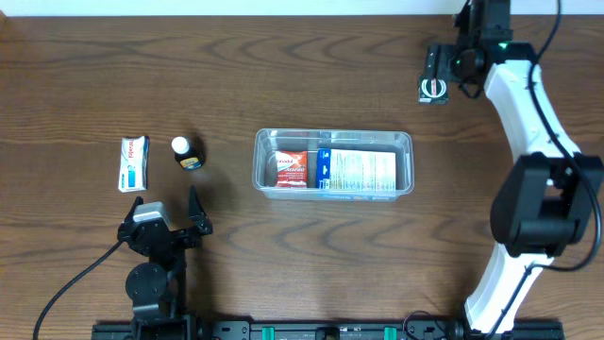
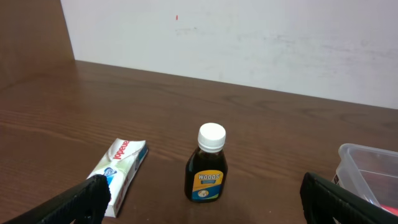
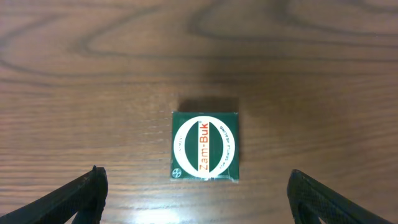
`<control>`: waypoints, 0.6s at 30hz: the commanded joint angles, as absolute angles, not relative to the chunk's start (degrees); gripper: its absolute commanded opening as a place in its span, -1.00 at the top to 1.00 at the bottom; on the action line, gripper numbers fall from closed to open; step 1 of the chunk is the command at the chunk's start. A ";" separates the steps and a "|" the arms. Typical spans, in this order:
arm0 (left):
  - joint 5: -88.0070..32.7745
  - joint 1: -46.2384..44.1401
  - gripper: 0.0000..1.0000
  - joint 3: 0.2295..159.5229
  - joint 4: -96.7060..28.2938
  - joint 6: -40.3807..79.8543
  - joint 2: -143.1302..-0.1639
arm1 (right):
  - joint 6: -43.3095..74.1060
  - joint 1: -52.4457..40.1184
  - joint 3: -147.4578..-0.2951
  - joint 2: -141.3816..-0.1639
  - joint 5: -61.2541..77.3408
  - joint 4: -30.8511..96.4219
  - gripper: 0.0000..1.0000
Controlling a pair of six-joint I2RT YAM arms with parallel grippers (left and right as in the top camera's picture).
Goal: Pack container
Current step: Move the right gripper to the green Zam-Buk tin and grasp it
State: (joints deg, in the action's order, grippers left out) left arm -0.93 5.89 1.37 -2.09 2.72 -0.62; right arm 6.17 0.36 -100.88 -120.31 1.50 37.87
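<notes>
Left gripper (image 1: 167, 196) and right gripper (image 3: 194, 173) both spread wide, empty. Container (image 1: 330, 133) mid-table, holding printed carton (image 1: 359, 170) and red packet (image 1: 291, 170). Toothpaste box (image 1: 133, 162), dark bottle (image 1: 185, 152) off the container's left end, ahead of left gripper. Green Zam-Buk box (image 3: 205, 146) beneath right gripper.

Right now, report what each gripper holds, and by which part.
Nothing is held. The left gripper is open, short of the Woods bottle; the right gripper is open above the Zam-Buk box, fingers wide of its sides.
</notes>
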 commanded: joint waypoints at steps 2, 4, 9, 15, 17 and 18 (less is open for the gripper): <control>0.21 5.93 -0.96 0.23 -4.19 1.93 -0.34 | 2.42 0.49 -102.15 -123.55 1.41 36.95 -0.79; 0.21 5.93 -0.96 0.23 -4.19 1.93 -0.34 | 1.52 0.67 -102.15 -124.88 0.91 36.49 -0.79; 0.21 5.93 -0.96 0.23 -4.19 1.93 -0.34 | -4.23 0.80 -102.13 -126.96 1.52 35.77 -0.78; 0.21 5.93 -0.96 0.23 -4.19 1.93 -0.34 | -6.74 1.23 -102.13 -130.06 1.54 34.22 -0.77; 0.21 5.93 -0.96 0.23 -4.19 1.93 -0.34 | -6.66 1.34 -102.13 -131.24 1.58 33.58 -0.77; 0.21 5.93 -0.96 0.23 -4.19 1.93 -0.34 | -6.37 1.39 -102.13 -131.76 1.72 33.50 -0.76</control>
